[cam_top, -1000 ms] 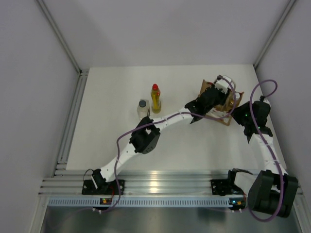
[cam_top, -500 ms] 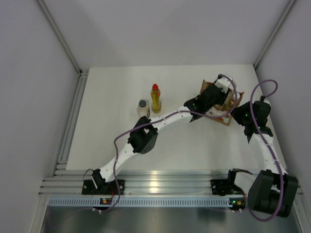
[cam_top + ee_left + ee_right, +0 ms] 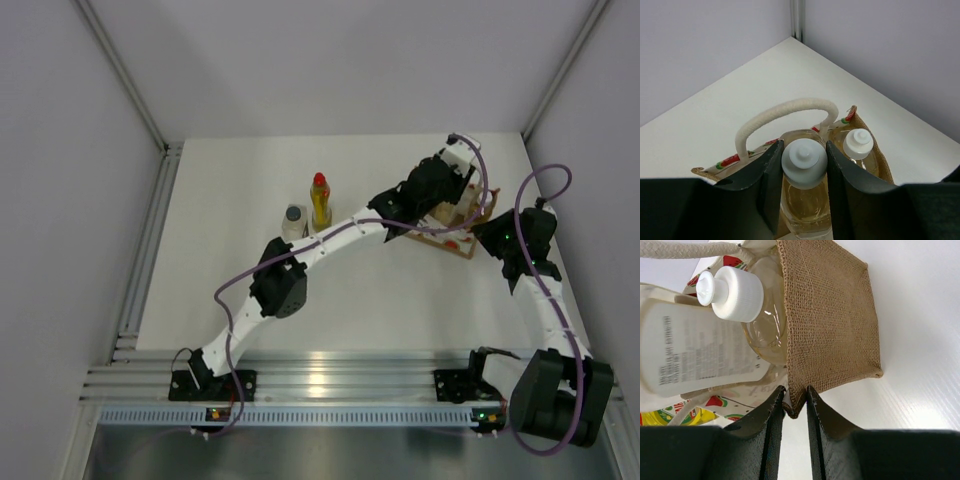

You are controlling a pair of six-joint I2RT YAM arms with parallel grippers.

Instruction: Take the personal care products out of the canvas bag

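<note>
At the far right of the table (image 3: 230,200), the right claw (image 3: 795,391) pinches the top corner of the canvas bag (image 3: 830,315), its two fingers pressed together on the burlap edge. The left claw (image 3: 804,156) is clamped on the cap of a white-capped amber bottle (image 3: 805,210). That bottle stands inside the bag's mouth with its long axis upright and its cap toward the wrist camera, just in front of the looped white handle (image 3: 785,114). A second amber bottle (image 3: 858,144) stands beside it in the bag, cap up as well. Well apart to the left, the yellow bottle (image 3: 320,205) and the grey-capped bottle (image 3: 294,222) stand upright on the table, close together. Compared with a second ago, the left arm has stretched out straighter and its wrist has moved toward the table's far edge, uncovering more of the bag's white printed panel. The right arm and the two standing bottles have kept their places.
</note>
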